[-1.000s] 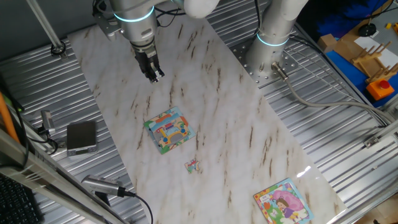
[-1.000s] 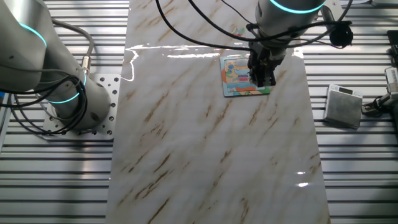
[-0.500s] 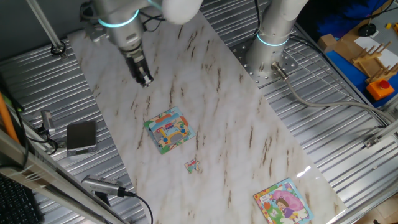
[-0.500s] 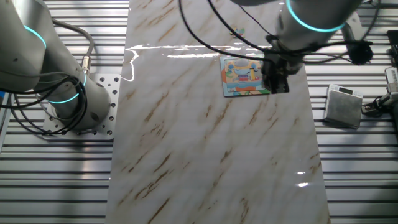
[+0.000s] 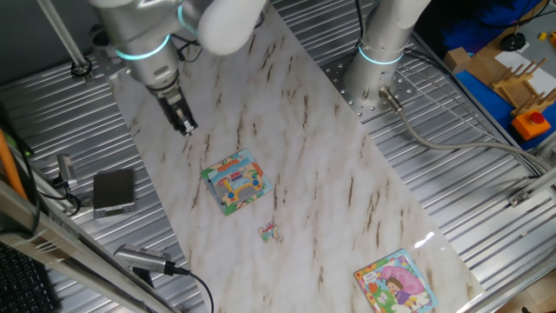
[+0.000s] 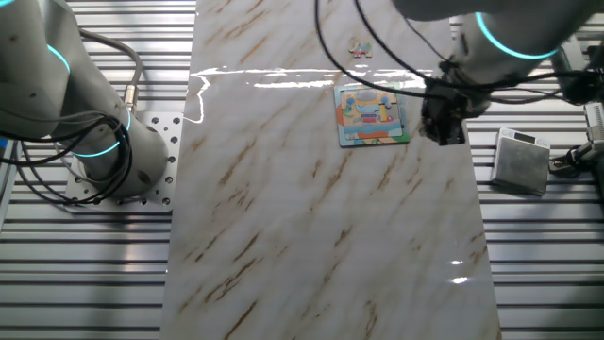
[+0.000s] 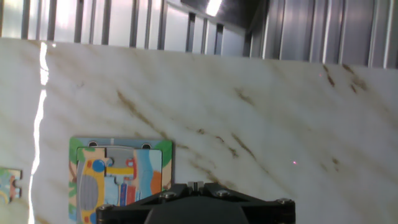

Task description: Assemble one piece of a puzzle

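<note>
Over the last second our gripper (image 5: 185,127) has swung away from above the marble tabletop (image 5: 321,174) middle toward its edge, and it now hangs over the marble, short of the rim beside the ribbed metal surface (image 5: 52,122). From the other fixed view the gripper (image 6: 444,132) sits just off the right side of the puzzle (image 6: 371,115), no longer covering it as it did a second ago. We see its fingers close together with nothing between them in the first fixed view, though they are small there, so we read it as closed and empty.

We find the puzzle (image 5: 236,181) lying flat near the middle of the tabletop, its yellow-and-red picture inside a teal, green and orange border. In the hand view the puzzle (image 7: 118,180) fills the lower left, partly cut off by the gripper's dark body.

Our piece (image 5: 268,230) rests on the marble, apart from the puzzle, between it and a second puzzle with a pink-dressed girl (image 5: 395,282) at the tabletop's near corner. From the other side the piece (image 6: 359,47) lies beyond the puzzle's far edge. A grey box (image 5: 114,190) sits on the ribbed metal, off the marble.
</note>
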You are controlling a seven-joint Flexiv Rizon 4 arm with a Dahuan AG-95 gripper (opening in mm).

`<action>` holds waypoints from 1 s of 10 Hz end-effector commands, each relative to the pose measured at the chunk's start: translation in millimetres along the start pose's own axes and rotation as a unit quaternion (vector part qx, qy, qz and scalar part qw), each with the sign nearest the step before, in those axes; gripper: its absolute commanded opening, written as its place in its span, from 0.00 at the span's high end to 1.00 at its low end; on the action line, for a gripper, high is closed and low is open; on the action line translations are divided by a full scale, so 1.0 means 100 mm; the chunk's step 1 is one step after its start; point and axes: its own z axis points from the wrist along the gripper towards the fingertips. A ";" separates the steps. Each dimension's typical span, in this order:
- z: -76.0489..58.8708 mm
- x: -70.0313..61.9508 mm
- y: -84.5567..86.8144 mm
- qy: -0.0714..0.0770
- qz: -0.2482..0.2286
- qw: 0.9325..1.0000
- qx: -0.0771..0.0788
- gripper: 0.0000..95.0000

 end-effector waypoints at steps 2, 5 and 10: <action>0.00 0.04 0.04 0.002 -0.001 1.000 0.004 1.00; -0.01 0.04 0.03 0.009 -0.042 0.999 -0.003 1.00; -0.01 0.04 0.03 0.014 -0.072 0.997 -0.010 1.00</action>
